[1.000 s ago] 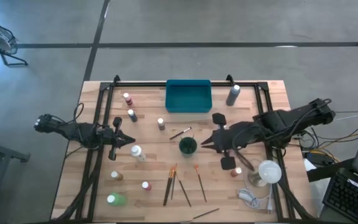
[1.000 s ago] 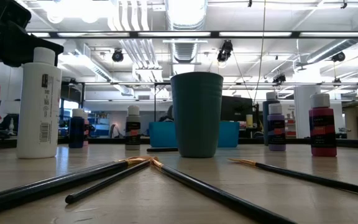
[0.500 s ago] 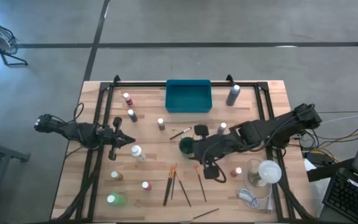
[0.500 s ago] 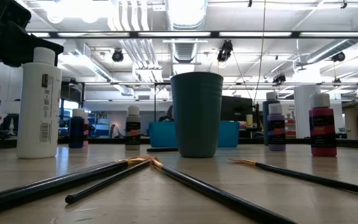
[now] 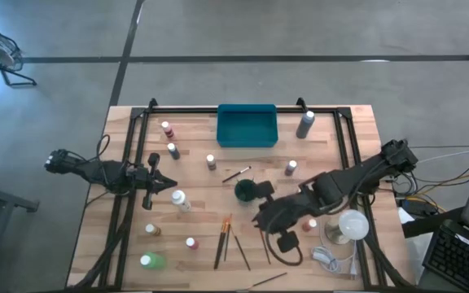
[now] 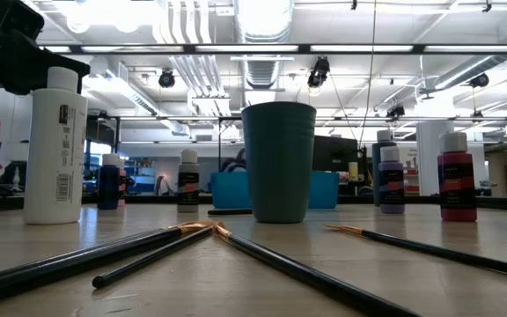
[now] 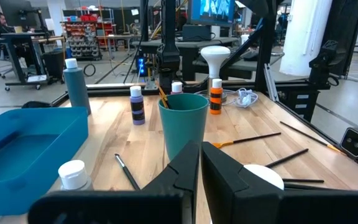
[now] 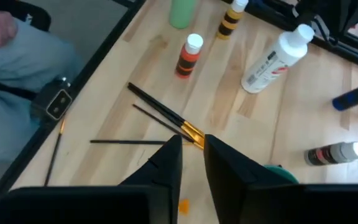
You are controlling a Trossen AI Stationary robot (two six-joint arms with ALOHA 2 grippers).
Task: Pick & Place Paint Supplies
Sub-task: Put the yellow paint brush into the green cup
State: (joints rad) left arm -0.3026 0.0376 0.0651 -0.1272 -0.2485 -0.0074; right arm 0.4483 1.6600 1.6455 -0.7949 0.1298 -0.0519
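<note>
High view: right hand point(image 5: 260, 218) directly over orange-tipped paintbrush point(image 8: 183, 205).

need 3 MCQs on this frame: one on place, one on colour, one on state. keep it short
1. Where is the right end effector?
A) parked out past the right edge
B) close by the dark green cup, on the paintbrushes' side
C) folded back high above everything

2. What colour is the tall bottle beside the teal tray?
A) grey
B) orange
C) pink

3. How does the cup stand?
A) on its side
B) upside down
C) upright

Answers:
1 B: the high view shows the right arm stretched in next to the cup, and its wrist view looks down on the brushes.
2 A: the high view shows a grey body with a pale cap.
3 C: the low view shows its base on the wood and its wider mouth on top.

The left end effector waits shut by the white bottle.
</note>
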